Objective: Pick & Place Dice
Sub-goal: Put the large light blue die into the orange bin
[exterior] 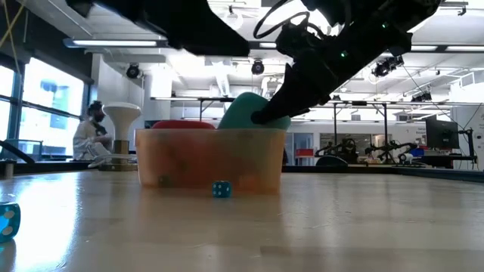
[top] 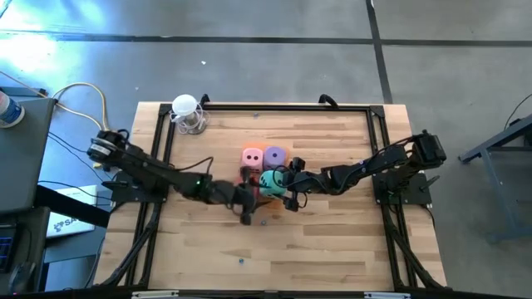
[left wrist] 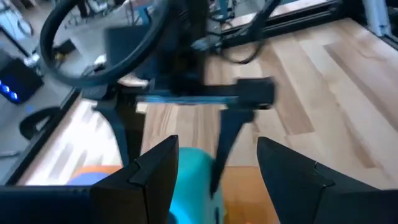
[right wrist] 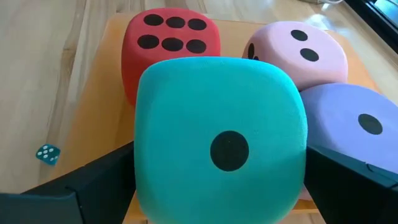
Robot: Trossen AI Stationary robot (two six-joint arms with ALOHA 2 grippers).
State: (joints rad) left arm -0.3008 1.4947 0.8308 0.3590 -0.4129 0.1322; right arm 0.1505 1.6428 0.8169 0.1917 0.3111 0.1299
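A translucent orange tray stands mid-table. In it lie a red die, a pink die and a purple die. My right gripper reaches in from the table's right and is open around the teal die, which rises tilted above the tray wall. My left gripper hovers open beside the tray on its left near side, pointing at the right gripper. Its fingers hold nothing, and the teal die shows below them. My right gripper has the teal die between its two fingers, one at each of two opposite side faces. The fingers slant down from the table's right. The one-pip face is turned toward the wrist. The tray wall hides whether the die's underside rests on anything.
A tiny teal die lies on the wood just in front of the tray, another nearer the front edge. A white stand is at the far left corner. A black frame rims the table. A person sits in the room behind.
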